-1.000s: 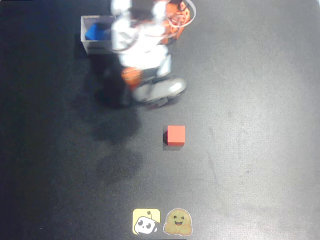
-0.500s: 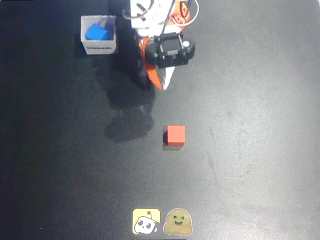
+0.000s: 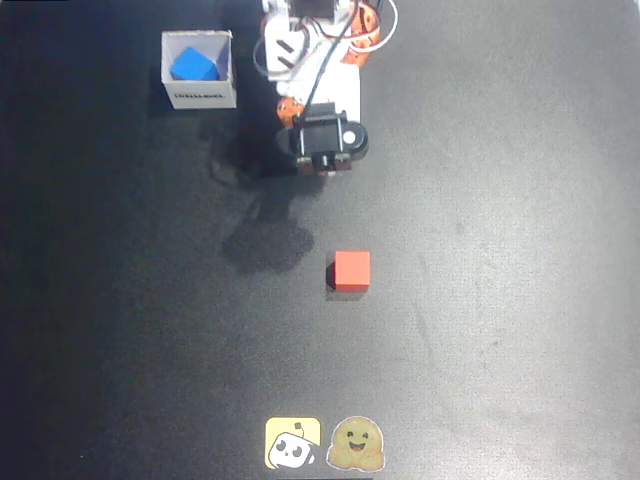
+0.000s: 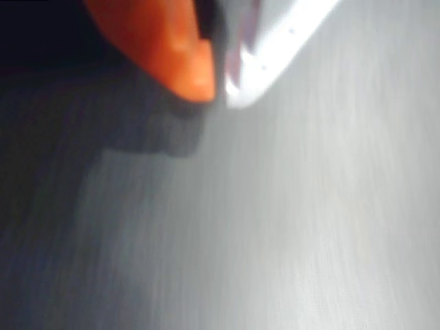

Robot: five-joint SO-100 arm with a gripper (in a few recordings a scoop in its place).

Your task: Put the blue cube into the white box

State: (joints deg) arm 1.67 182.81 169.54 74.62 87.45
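Overhead view: the blue cube [image 3: 194, 66] sits inside the white box [image 3: 226, 70], toward the box's left wall, one corner turned so it lies slightly skewed to the walls. The box stands upright near the top left of the dark table [image 3: 500, 250], dark printed text on its near side.

The arm [image 3: 318, 40] is folded in at top centre, white and orange links with looping cables. Its black wrist block faces the camera, and the tool [image 3: 322, 168] lies just below it, well apart from the box and to its right. The arm's shadow falls on the table to the lower left of the tool.

Wrist view: blurred. The orange finger [image 4: 180, 62] and the white finger [image 4: 265, 65] show at the top, tips close together with only a thin dark seam between them; the tool is clenched with nothing between the tips. Below them, bare grey table surface.

The red cube [image 3: 352, 270] rests alone near the table's centre, below the tool and well apart from it. Two stickers, one yellow [image 3: 293, 443] and one tan [image 3: 356, 445], lie side by side at the bottom edge.
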